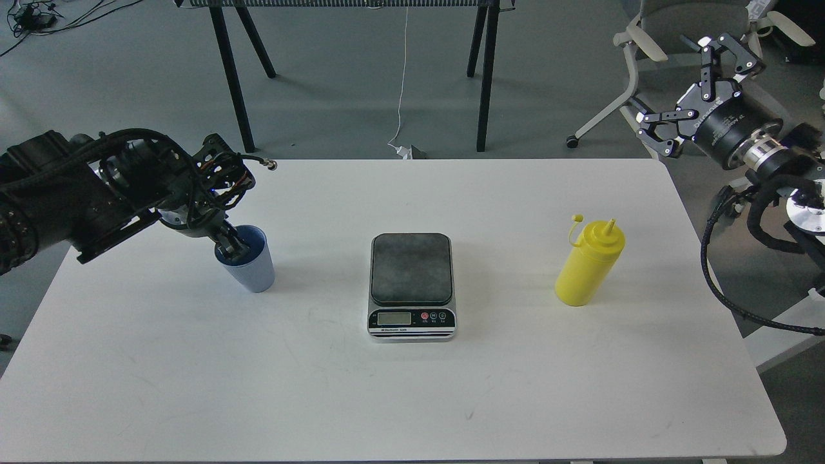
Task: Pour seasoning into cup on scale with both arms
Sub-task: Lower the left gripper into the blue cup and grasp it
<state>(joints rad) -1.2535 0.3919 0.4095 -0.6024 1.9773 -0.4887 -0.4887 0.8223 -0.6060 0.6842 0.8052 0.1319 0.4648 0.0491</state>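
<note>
The light blue cup [252, 269] stands on the white table [412, 399], left of the scale. My left gripper [230, 247] reaches down at the cup's left rim, with a dark finger inside the cup; the other finger is hidden, so I cannot tell whether it grips the rim. The scale [411, 285] sits in the middle with nothing on its dark platform. The yellow seasoning bottle [588, 264] stands upright on the right, its cap hanging off the nozzle. My right gripper [688, 85] is open and empty, raised beyond the table's far right corner.
A grey office chair [651, 45] stands behind my right gripper. Black table legs [485, 77] and a white cable [401, 84] are on the floor beyond the far edge. My right arm's cables [722, 258] hang off the table's right side.
</note>
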